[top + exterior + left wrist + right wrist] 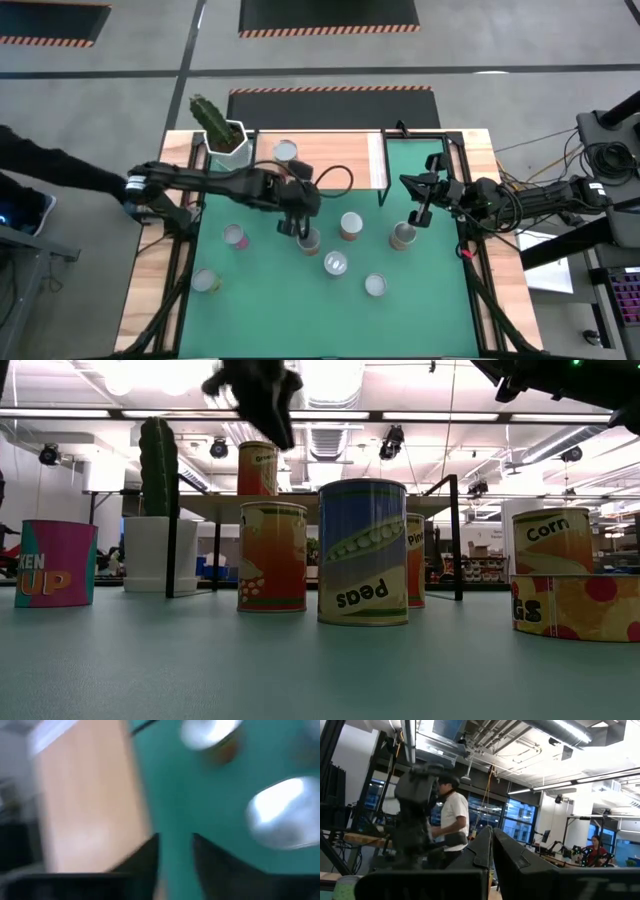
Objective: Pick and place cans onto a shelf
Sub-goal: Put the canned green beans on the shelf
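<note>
Standing upright with long axes vertical, the cans (pixel 336 263) are spread over the mat beside the left gripper (pixel 291 228), whose finger state cannot be told. The right gripper (pixel 421 215) is held with fingers closed and empty, just beside another can (pixel 402 236).

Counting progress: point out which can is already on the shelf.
The can standing on the wood shelf, beside the cactus pot. All the other cans, like the one by the left gripper, stand on the green mat.

Blue can (pixel 362 552): "peas", upside down. Yellow can (pixel 552 540): "Corn".
</note>
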Motion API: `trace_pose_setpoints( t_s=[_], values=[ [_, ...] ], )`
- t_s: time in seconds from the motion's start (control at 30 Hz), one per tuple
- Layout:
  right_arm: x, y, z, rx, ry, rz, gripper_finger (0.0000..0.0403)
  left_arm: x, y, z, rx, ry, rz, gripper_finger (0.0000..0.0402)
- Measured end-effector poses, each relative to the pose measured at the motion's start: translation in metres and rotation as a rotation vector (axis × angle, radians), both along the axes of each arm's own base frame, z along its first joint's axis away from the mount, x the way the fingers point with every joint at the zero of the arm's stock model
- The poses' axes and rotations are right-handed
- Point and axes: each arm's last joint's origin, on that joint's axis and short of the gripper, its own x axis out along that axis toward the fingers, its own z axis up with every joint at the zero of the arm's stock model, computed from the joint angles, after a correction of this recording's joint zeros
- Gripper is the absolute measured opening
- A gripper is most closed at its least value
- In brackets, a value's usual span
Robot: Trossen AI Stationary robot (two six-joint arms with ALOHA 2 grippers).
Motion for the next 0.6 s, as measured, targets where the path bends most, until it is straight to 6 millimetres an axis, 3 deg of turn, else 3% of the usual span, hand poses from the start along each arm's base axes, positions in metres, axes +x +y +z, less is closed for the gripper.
trace_pose_setpoints(
  t_s=[0.07,0.17,0.6],
  values=[
    [0.0,0.0,0.0,0.0,0.0,0.0,0.0009,-0.002,0.005,-0.007,0.121,0.027,0.058,0.0019],
    [0.0,0.0,0.0,-0.005,0.001,-0.002,0.0009,-0.004,0.012,-0.012,0.189,0.034,0.119,0.0018],
    [0.0,0.0,0.0,-0.013,0.003,-0.007,0.0009,-0.012,0.057,-0.014,0.163,-0.011,0.425,0.0001]
  ],
)
